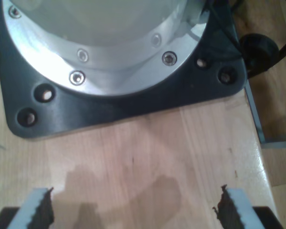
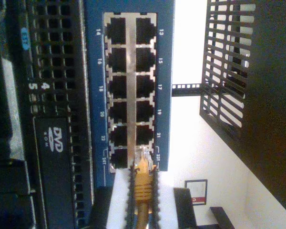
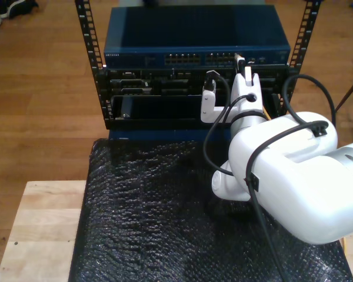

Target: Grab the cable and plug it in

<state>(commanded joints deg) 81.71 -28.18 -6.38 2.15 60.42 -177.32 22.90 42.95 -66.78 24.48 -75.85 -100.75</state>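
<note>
My second gripper [image 2: 142, 210] pinches the cable [image 2: 142, 191] between its fingers [image 2: 131, 205], long axis aimed straight at the switch [image 2: 95, 71], clear plug tip just at a port mouth (seating unclear). My first gripper [image 1: 133, 210], fingers spread, hovers over the bench [image 1: 148, 157].

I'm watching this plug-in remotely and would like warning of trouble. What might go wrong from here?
The cable is pinched in my second gripper with its clear plug right at the edge of the blue switch, between ports 22 and 21. It may hit the divider instead of entering a port. Pushing then might bend the cable or slip it in the jaws. Neighbouring ports sit close, so a wrong port is possible.
</note>
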